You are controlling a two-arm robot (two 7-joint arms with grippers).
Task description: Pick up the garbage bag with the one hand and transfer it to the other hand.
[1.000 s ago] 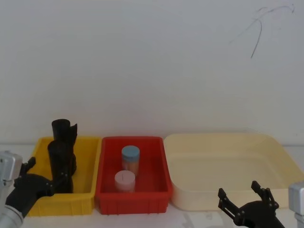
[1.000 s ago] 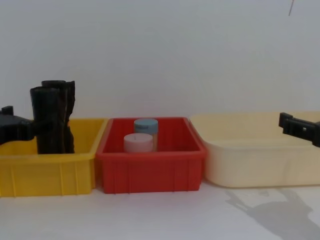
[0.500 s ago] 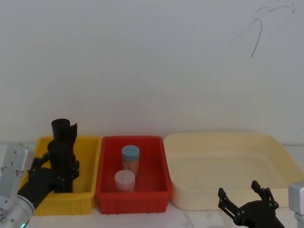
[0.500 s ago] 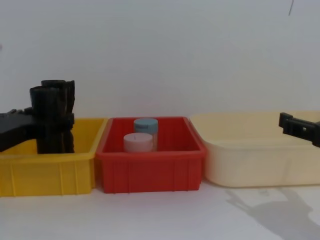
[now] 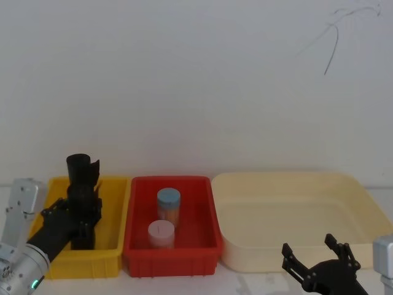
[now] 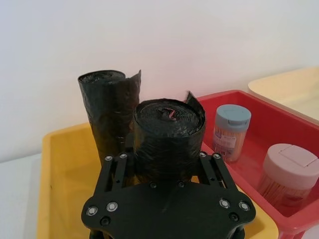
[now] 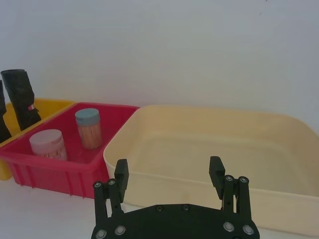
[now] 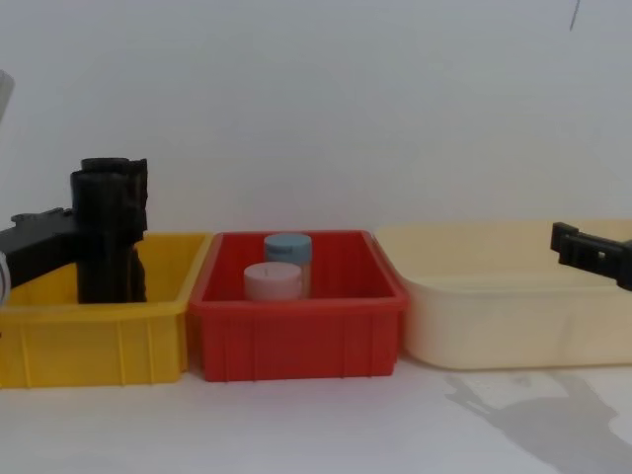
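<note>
Inside the yellow bin [image 8: 99, 346], left gripper [image 6: 164, 158] clamps the bag [image 6: 169, 124]; crinkly plastic may slip, or lifting may drag the roll behind [image 6: 107, 99]. Right gripper [image 7: 168, 167] idles, fingers spread.

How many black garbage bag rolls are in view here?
2. Both stand in the yellow bin: the garbage bag, the nearer roll, gripped by the left gripper; the second roll behind it, toward the wall. None appear hidden.

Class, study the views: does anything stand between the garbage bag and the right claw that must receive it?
The garbage bag stands in the yellow bin, at the left claw. The red bin with two jars lies between it and the open right claw. Above them, nothing visible blocks it.
</note>
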